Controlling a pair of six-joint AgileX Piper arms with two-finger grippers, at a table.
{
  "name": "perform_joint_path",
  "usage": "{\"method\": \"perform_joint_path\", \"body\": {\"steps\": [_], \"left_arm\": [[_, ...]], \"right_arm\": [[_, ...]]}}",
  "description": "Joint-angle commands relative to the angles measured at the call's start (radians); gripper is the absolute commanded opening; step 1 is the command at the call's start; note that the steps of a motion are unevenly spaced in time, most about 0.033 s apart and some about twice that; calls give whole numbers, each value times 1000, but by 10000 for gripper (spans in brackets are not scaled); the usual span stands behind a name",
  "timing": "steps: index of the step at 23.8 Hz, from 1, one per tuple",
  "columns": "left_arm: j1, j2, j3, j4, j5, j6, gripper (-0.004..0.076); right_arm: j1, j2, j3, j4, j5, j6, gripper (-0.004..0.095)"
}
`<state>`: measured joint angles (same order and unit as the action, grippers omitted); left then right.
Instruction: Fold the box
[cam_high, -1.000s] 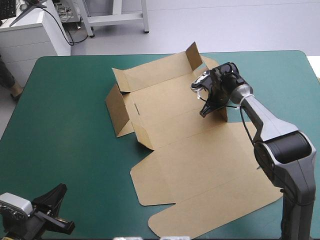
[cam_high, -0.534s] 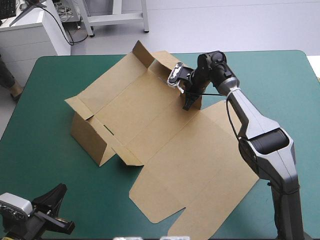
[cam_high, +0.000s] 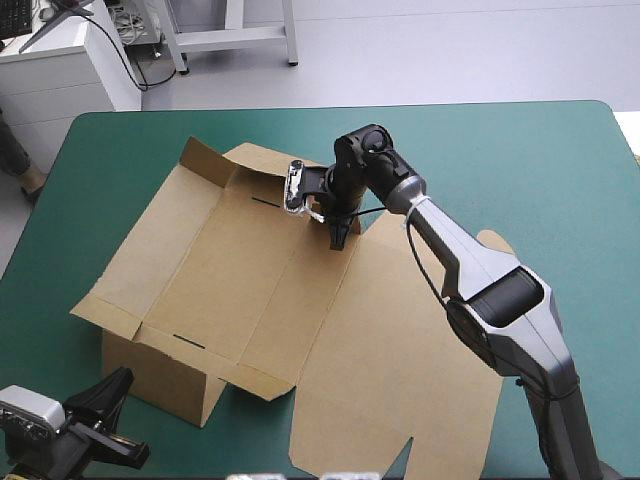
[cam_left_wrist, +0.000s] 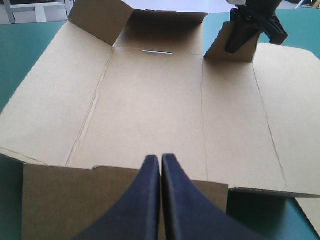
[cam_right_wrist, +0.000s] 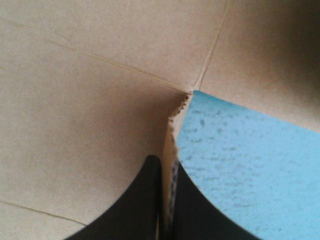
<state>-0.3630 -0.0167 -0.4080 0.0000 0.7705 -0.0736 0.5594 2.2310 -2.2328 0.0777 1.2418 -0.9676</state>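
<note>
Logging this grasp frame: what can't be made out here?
High view: the near edge of the box is cut off by the picture's bottom; the right arm covers its right side.
High view: the right gripper hides the flap it pinches.
Right wrist view: only one board corner shows; the rest is out of frame.
Left wrist view: the left gripper hides the middle of the near wall.

- The table (cam_high: 560, 170) fills most of the high view, with rounded corners at its far left and far right.
- Its teal-green cover (cam_high: 110, 210) lies smooth, showing along the left side, the far edge and the right side.
</note>
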Motion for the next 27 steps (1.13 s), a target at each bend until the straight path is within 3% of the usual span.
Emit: {"method": "perform_joint_path", "body": {"steps": [1,6,14,18,23,27], "left_arm": [[2,0,-21,-7,-77,-2,-8],[2,0,-21,-7,-77,-2,-8],[2,0,-21,17,-78,-2,-8],[2,0,-21,17,-78,-2,-8],[2,0,-21,15,-78,-2,-8],[2,0,-21,15,-78,-2,-8]], "right_arm": [[5,-68,-23,-29,10,0,-19],[5,-114,177,-135,10,61,-19],[-4,-250,321,-137,10,34,-19],[-9,-303,337,-93,10,-40,-19],[-9,-293,337,41,-4,-180,-19],[-5,-267,337,-1,-77,-209,-19]]}}
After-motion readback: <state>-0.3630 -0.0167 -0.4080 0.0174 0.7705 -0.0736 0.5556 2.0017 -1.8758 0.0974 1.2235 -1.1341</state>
